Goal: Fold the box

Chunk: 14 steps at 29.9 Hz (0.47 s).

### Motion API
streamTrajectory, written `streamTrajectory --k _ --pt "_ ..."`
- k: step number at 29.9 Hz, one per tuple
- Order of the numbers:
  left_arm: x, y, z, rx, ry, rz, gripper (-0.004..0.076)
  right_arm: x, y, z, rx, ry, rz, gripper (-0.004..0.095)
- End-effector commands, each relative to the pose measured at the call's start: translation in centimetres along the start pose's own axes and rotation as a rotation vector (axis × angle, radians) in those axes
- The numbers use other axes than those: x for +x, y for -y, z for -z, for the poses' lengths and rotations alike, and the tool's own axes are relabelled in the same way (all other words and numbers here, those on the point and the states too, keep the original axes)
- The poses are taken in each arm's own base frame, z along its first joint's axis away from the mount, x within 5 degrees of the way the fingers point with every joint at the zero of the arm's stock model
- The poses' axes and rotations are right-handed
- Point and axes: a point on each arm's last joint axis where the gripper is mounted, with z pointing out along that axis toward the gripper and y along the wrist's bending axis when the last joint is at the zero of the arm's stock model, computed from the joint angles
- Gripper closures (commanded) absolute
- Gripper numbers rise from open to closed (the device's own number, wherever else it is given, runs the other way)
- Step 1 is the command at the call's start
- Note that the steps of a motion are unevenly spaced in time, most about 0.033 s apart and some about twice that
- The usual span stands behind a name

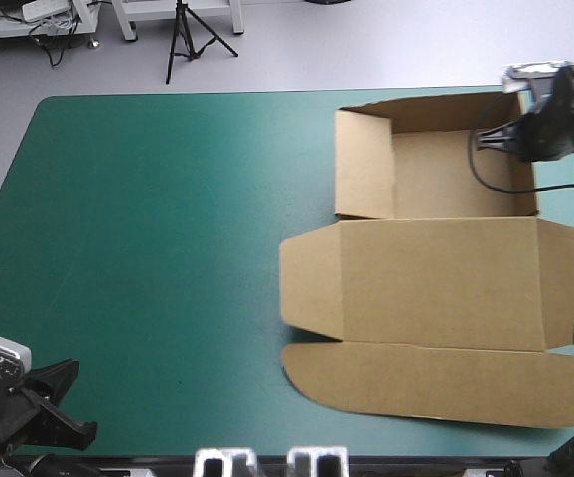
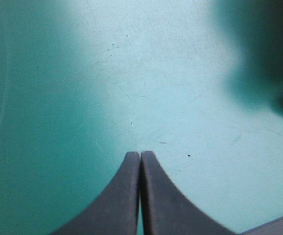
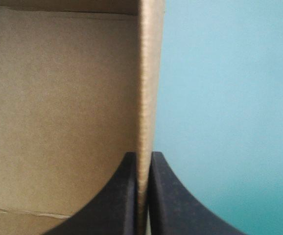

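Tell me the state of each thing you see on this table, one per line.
Brown cardboard box: open tray, walls raised, lid lying flat.
Left black-fingered hand: shut, empty, over bare teal-green cover.
Right black-fingered hand: shut on the box's side wall.

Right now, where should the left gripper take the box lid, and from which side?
Probably the lid's left side flap, from the table's left: it lies flat and juts over bare teal-green cover; the right gripper holds the tray's right wall.
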Motion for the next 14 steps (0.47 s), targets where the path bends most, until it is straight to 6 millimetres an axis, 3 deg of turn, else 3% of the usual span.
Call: streamTrajectory --k 1,4,7,14 --pt "-1.0 -0.1 0.2 -0.002 0.068 0.008 0.0733 1.0 5.9 3.7 0.082 0.077 -0.140 0.0926" --pt "-1.0 -0.1 0.2 -0.004 0.068 0.007 0.0733 2.0 9.5 3.4 0.095 0.061 -0.244 0.0925" --pt "-1.2 -0.1 0.2 -0.010 0.082 0.005 0.0733 3.0 11.6 1.7 0.115 0.009 -0.271 0.0925" --pt "-1.5 -0.5 0.3 -0.050 0.118 -0.010 0.0733 4.0 12.9 -3.5 0.123 -0.139 -0.278 0.0903"
